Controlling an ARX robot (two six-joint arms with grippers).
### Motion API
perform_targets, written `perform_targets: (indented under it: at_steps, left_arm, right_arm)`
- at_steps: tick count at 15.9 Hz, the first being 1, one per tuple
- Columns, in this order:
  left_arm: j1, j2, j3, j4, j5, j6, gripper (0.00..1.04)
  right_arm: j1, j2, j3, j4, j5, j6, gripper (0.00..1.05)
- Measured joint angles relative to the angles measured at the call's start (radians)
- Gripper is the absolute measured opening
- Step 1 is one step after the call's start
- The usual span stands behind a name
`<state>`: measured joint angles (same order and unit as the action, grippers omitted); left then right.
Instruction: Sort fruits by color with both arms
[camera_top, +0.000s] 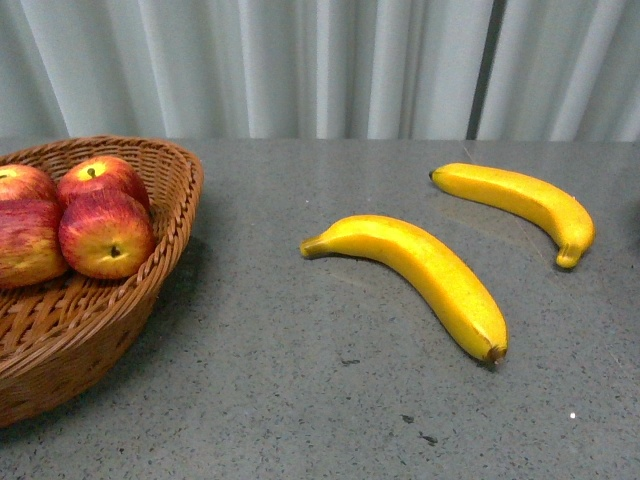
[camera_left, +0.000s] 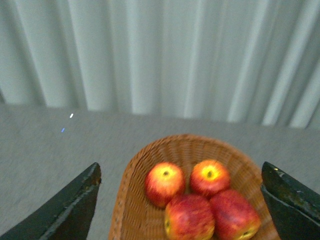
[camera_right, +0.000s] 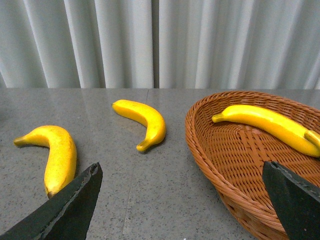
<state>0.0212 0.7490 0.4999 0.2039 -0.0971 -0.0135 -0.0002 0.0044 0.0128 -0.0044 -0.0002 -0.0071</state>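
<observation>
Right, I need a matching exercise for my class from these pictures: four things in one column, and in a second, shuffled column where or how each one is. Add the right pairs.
Column one
1. red apples
2. nearer loose banana
3. banana seen only by the right wrist camera
4. left fingers

Column two
A. lying in the basket with no apples
B. spread wide apart, holding nothing
C. on the bare grey table
D. piled in the basket on the robot's left

Pairs: 1-D, 2-C, 3-A, 4-B
</observation>
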Motion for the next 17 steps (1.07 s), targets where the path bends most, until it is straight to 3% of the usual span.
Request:
perform_targets:
  at_steps: [2, 5, 8, 17]
  left_arm:
    - [-0.026, -0.178, -0.155, 0.036, 0.100, 0.002, 0.73]
    - [-0.021, -0.344, -0.401, 0.096, 0.097, 0.002, 0.39]
    - [-0.021, -0.409, -0.430, 0.069, 0.097, 0.002, 0.02]
    - [-0.021, -0.571, -0.485, -0.021, 0.097, 0.003, 0.02]
  right_arm:
    - [0.000, 0.000, 0.000, 0.000, 0.000, 0.000, 0.98]
    - [0.000, 0.000, 0.000, 0.000, 0.000, 0.000, 0.98]
    - [0.000, 0.000, 0.000, 0.000, 0.000, 0.000, 0.98]
    - [0.000, 0.000, 0.000, 0.000, 0.000, 0.000, 0.98]
